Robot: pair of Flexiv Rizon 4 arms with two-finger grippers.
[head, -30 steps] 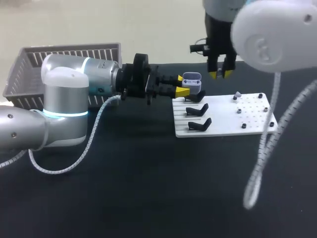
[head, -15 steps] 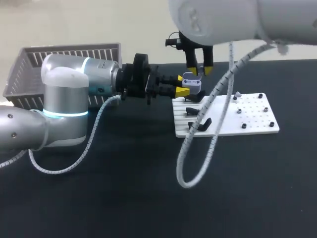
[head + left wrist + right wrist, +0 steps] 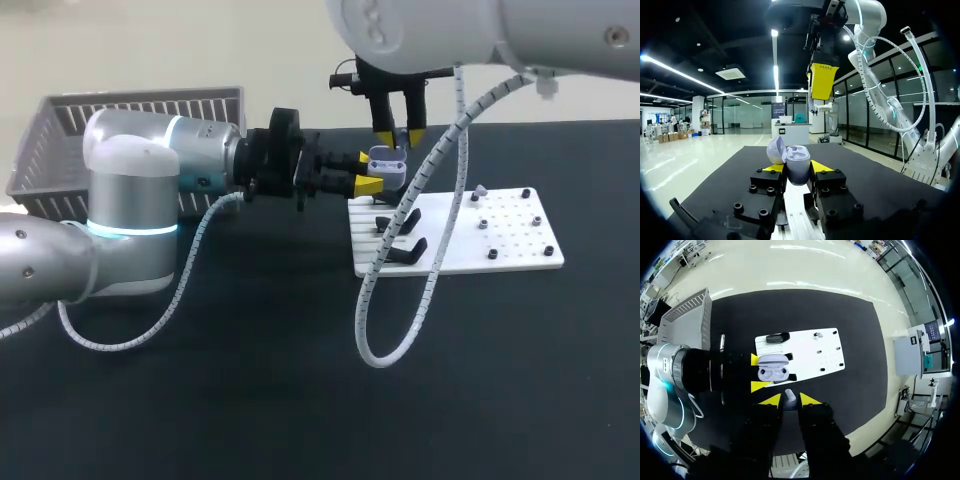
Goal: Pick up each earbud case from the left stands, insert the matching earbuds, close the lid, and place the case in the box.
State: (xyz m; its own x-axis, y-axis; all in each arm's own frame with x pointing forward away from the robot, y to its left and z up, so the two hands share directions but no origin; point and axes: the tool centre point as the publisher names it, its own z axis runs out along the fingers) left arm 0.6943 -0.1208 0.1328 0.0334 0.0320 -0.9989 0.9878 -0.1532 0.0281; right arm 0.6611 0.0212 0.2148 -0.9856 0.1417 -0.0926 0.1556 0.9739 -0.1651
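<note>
An open pale grey earbud case (image 3: 386,163) is held out over the back left corner of the white stand board (image 3: 455,255), with my left gripper (image 3: 364,171) shut on its body. In the left wrist view the case (image 3: 797,162) sits upright between the yellow tips, its lid (image 3: 775,150) tipped back. My right gripper (image 3: 400,137) hangs just above the case, pointing down. In the right wrist view it (image 3: 789,400) is shut on a small white earbud (image 3: 789,393), and the open case (image 3: 773,373) lies just ahead with its wells showing.
Three empty black stands (image 3: 398,222) (image 3: 405,250) sit on the board's left part. A small pale piece (image 3: 478,190) rests on its pegged right part. A grey slatted basket (image 3: 130,115) stands at the back left. The right arm's cable (image 3: 385,290) loops over the board.
My right arm has swung left from over the board to just above the open case, with the cable trailing across the board. The left arm and case have stayed still.
</note>
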